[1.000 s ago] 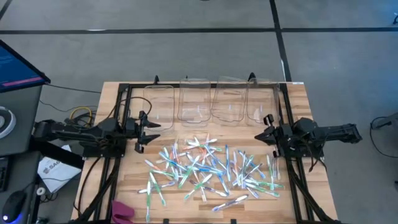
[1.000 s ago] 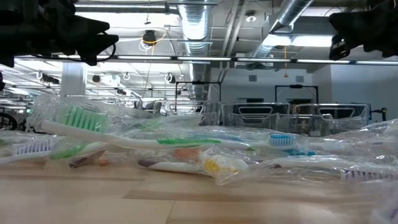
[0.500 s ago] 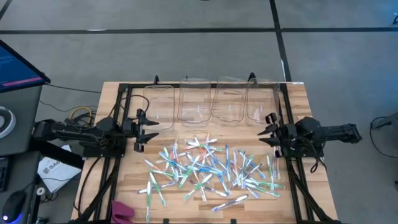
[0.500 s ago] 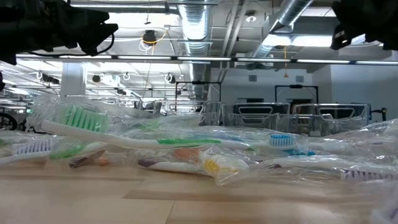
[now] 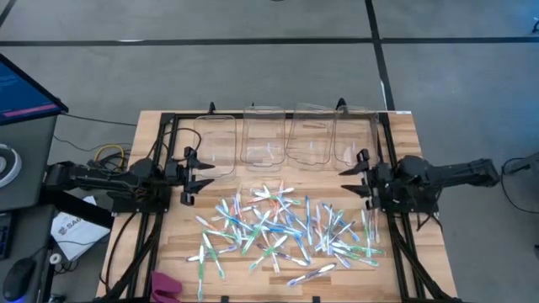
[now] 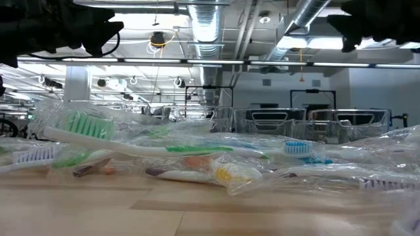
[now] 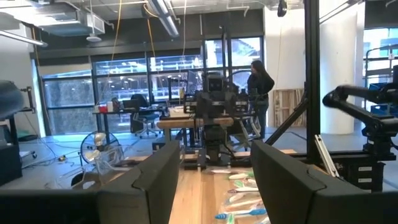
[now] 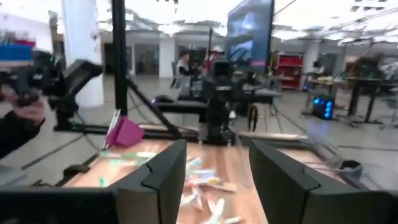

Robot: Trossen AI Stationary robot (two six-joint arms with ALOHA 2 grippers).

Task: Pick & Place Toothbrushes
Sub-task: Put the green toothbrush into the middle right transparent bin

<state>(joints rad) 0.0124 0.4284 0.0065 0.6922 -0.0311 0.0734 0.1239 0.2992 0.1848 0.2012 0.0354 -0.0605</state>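
A loose heap of slim plastic toothbrushes [image 5: 282, 229], whitish handles with blue, green and orange-red accents, many in clear wrappers, lies spread over the middle and near part of the pale wooden slatted table [image 5: 404, 126]. At the table's far side stand four clear plastic bins [image 5: 286, 139] in a row, side by side. The left gripper [image 5: 200, 174] hangs at the left of the heap, clear of the toothbrushes, its two dark fingers [image 7: 155, 174] spread with nothing between them. The right gripper [image 5: 357, 172] hangs at the right of the heap, near the rightmost bin, its dark fingers [image 8: 163, 169] likewise apart and holding nothing. A crumpled pink cloth [image 5: 166, 286] lies at the table's near left corner. From table height, a green-bristled toothbrush [image 6: 85, 124] in its wrapper lies closest, on the left.
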